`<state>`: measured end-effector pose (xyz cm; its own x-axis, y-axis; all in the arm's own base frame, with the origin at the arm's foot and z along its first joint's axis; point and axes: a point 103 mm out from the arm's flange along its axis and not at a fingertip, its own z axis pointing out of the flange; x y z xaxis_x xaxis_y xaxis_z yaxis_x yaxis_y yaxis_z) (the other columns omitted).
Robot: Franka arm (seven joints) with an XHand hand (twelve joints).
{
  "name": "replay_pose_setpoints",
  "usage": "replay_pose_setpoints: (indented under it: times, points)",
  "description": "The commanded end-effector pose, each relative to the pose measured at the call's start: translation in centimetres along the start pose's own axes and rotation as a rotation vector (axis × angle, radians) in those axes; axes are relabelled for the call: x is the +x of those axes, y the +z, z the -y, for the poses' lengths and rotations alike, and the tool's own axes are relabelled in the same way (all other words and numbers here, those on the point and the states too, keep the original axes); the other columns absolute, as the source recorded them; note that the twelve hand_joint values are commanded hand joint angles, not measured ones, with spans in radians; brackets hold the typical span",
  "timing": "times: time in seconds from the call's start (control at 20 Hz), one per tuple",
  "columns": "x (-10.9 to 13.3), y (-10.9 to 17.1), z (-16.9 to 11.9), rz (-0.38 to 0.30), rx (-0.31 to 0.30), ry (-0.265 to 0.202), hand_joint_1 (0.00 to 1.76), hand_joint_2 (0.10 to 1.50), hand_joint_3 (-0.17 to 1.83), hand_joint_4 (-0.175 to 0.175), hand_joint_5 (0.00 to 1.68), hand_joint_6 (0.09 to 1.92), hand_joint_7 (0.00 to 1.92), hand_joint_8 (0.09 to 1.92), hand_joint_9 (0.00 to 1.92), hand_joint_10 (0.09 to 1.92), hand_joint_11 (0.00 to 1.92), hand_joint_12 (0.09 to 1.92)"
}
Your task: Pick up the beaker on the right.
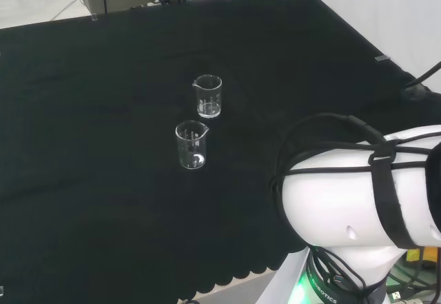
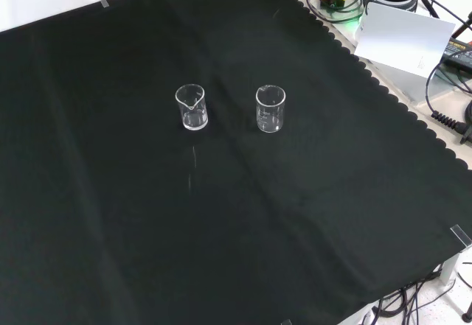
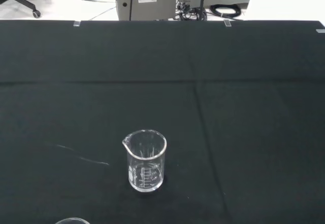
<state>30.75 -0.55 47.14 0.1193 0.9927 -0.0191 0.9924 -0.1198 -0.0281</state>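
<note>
Clear glass beakers upright and apart on the black cloth [image 2: 110, 214], front view: one at right [image 2: 270, 108], one at left [image 2: 192, 107], hand's state cannot be told.

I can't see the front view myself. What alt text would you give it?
Two small clear glass beakers stand upright, side by side and apart, on a black cloth covering the bench: one to the left, one to the right. Both look empty. Cables and equipment sit beyond the cloth's scalloped edge at the upper right.
</note>
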Motion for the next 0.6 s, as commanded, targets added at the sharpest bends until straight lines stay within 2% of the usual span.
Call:
replay_pose_setpoints:
  times: [0.05,0.25,0.6]
  points:
    - [-1.3,2.2,-1.7,0.008,0.031,0.026,0.0,1.2,0.37,-0.009,0.23,0.09,0.0,0.43,0.14,0.63,0.0,1.37]
    - [-2.0,4.2,-4.5,-0.002,0.05,0.02,0.0,1.2,0.37,-0.011,0.23,0.09,0.0,0.43,0.14,0.63,0.0,1.37]
    - [-3.3,9.0,-12.1,-0.058,0.074,-0.007,0.0,1.2,0.36,-0.013,0.24,0.09,0.01,0.43,0.15,0.64,0.0,1.38]
